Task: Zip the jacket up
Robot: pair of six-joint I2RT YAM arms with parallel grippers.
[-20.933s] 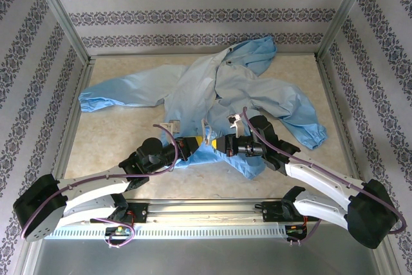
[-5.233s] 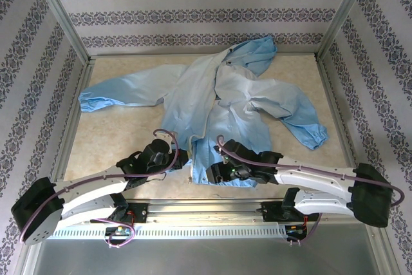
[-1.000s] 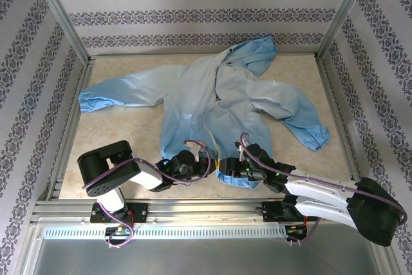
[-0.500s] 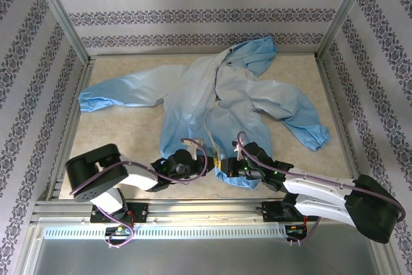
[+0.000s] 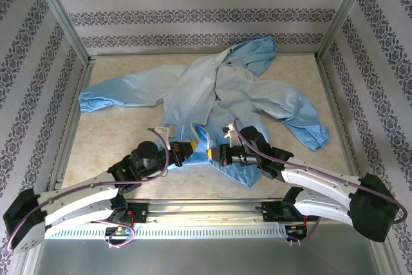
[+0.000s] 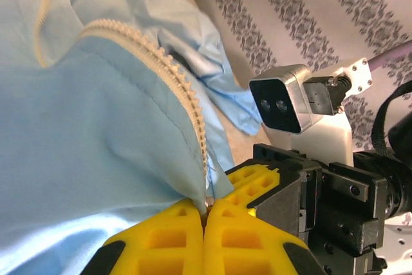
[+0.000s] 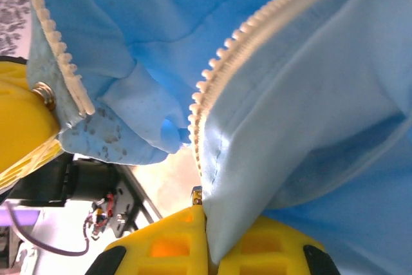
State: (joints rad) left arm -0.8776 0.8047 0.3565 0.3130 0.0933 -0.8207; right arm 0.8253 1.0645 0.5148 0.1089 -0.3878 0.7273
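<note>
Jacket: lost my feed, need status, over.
Left gripper shut on jacket, one zipper edge. Right gripper shut on the other. Edges unjoined. Nothing blocking.

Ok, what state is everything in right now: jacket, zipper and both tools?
jacket: spread on the table, front open.
zipper: unzipped, its two halves apart.
left tool: shut on the jacket at one zipper end.
right tool: shut on the jacket at the other zipper end.
</note>
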